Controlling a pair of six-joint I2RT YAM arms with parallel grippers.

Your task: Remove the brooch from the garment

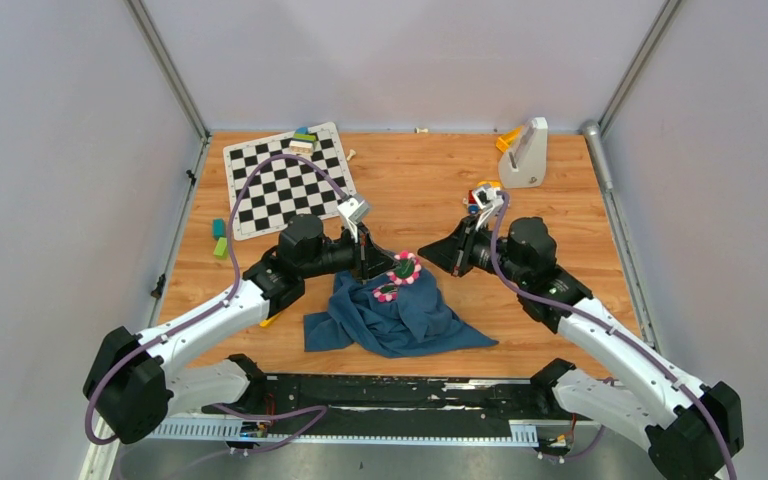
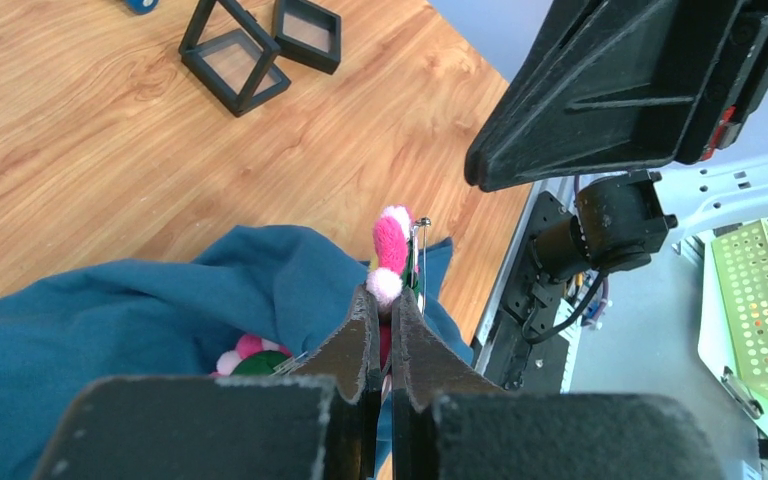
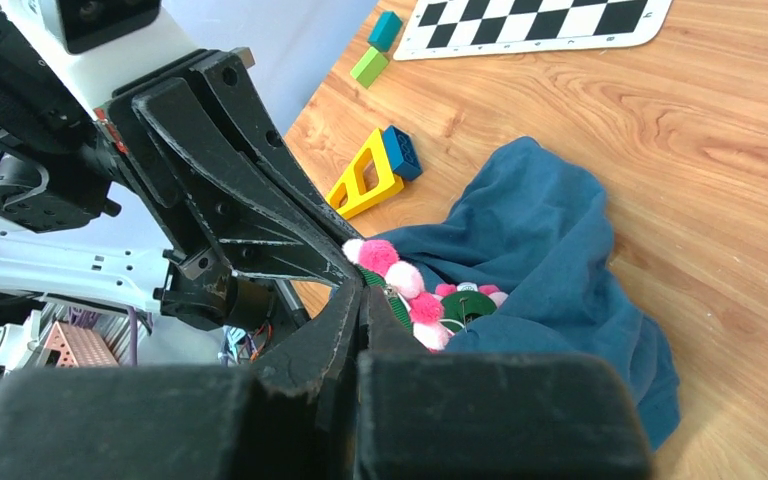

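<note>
**A:** Top external view has the brooch point(image 1: 404, 268) at the raised peak of the blue garment point(image 1: 400, 320), standing on edge between the two arms. How will it handle?

**B:** Light, I'd judge, with soft pom-pom petals round a stiffer flat green middle. The fluff will squash and slip, so the rim close to the centre is the surer hold. A thin metal pin point(image 2: 419, 250) runs along its back. I'd expect the limp cloth to lift with it unless something holds it down.

**A:** Who has it?

**B:** The left fingers point(image 2: 365, 330) are clenched on its left edge. The right fingers point(image 3: 335, 320) are clenched too, tips just beside the petals, but the left wrist view shows a gap there, so I'd say they grasp nothing.

**A:** And the smaller magenta oval point(image 1: 386, 293)?

**B:** Lower on the same garment, near the brooch, and not the piece to take.

**A:** Surface and room?

**B:** A smooth wooden desk point(image 1: 420, 190), where loose fabric will slide. The chequered mat point(image 1: 285, 180) and white stand point(image 1: 525, 155) sit well apart, and a blue block point(image 3: 401, 152) lies near the garment's edge. There's space above to pull upward.
</note>
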